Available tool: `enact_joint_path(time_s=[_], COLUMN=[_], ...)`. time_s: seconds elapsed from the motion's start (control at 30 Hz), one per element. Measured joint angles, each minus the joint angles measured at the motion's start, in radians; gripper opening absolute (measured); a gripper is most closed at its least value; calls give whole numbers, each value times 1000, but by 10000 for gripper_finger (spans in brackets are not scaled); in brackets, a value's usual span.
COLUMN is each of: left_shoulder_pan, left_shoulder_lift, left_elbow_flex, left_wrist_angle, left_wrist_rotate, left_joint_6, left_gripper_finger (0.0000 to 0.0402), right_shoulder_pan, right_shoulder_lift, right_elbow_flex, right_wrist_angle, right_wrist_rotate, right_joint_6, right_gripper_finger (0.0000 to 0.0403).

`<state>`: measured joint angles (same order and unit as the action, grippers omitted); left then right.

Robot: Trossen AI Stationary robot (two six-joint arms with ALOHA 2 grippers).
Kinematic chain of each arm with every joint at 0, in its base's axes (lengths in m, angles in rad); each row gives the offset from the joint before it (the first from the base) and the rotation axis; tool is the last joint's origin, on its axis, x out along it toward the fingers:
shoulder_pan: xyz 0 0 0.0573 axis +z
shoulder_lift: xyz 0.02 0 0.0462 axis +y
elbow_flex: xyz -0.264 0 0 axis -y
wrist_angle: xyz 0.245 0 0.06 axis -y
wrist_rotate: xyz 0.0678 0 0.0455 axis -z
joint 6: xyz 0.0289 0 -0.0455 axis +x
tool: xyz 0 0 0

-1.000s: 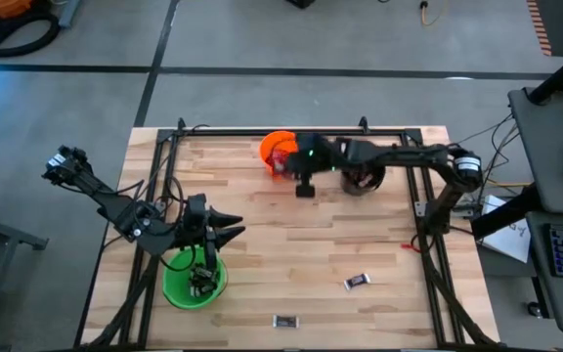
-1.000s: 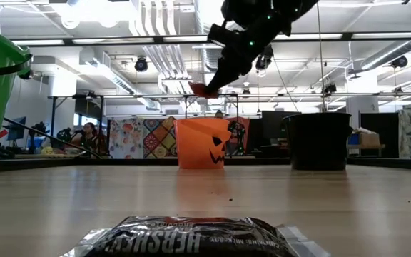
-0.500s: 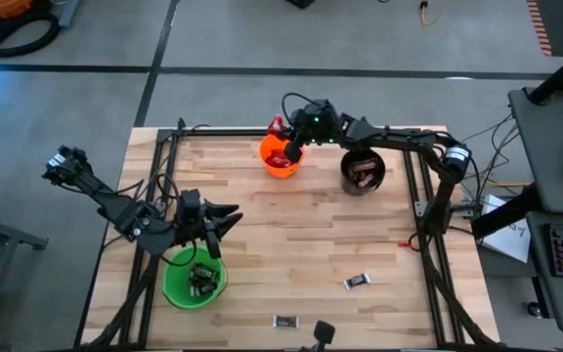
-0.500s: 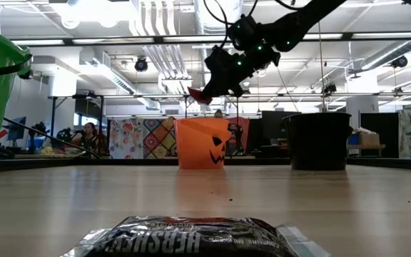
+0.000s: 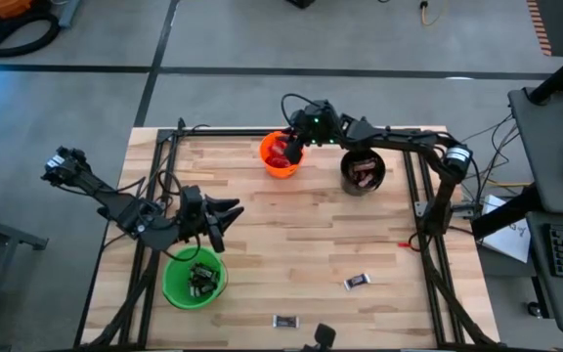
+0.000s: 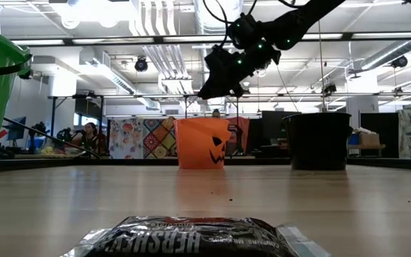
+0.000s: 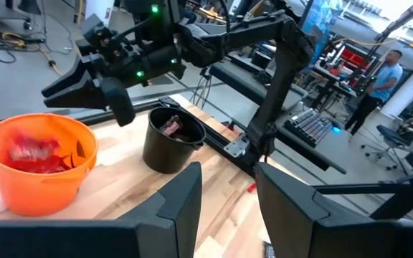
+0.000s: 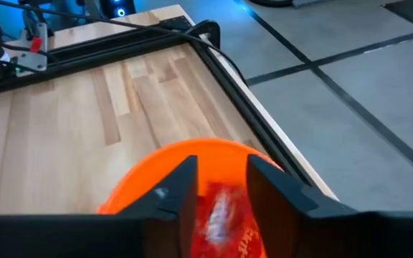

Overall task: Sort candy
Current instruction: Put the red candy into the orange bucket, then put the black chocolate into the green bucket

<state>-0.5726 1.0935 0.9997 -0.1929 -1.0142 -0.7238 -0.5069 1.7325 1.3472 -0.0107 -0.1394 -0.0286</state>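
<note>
Right gripper: we are hovering our right gripper (image 5: pixel 292 150) over the orange cup (image 5: pixel 281 156); the fingers are standing apart with nothing between them, and a blurred red packet (image 8: pixel 221 212) is showing below them inside the cup.
Left gripper: our left gripper (image 5: pixel 225 216) is waiting high above the table, behind and to the right of the green cup (image 5: pixel 194 279), fingers spread and empty.
Candy on the table: we are seeing two dark bars lying loose, one (image 5: pixel 357 282) near the right side and one (image 5: pixel 284 321) at the near edge.
Black cup: the black cup (image 5: pixel 363 172) is holding reddish-brown pieces.
Risk: we are judging that pulling away low could clip the orange rim and tip the cup.
Risk: we are also expecting that a flat wrapper could slide under closing fingers.
</note>
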Motion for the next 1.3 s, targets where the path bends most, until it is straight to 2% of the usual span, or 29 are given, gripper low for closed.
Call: enact_joint_path(time_s=[0.17, 0.3, 0.47, 0.53, 0.73, 0.97, 1.3], left_shoulder_pan=[6, 6, 6, 6, 7, 12, 11], left_shoulder_lift=[1, 1, 2, 2, 30, 175, 429], left_elbow_flex=[0, 0, 0, 0, 0, 60, 210], left_wrist_angle=[-2, -1, -2, -1, 0, 18, -53], left_wrist_rotate=[0, 1, 12, 43, 134, 285, 674], left_joint_6=[0, 0, 0, 0, 0, 11, 195], left_gripper_finger=[118, 118, 118, 118, 115, 115, 115], right_shoulder_pan=[5, 5, 12, 23, 96, 268, 625], right_shoulder_lift=[-29, -88, -199, -245, -385, -516, -569], right_elbow_flex=[0, 0, 0, 0, 0, 0, 2], right_wrist_angle=[-35, -109, -256, -320, -483, -587, -771], right_wrist_rotate=[-1, -1, -37, -72, -79, -78, -81], right_joint_6=[16, 32, 84, 109, 195, 396, 774], right_gripper_finger=[170, 199, 212, 212, 210, 210, 210])
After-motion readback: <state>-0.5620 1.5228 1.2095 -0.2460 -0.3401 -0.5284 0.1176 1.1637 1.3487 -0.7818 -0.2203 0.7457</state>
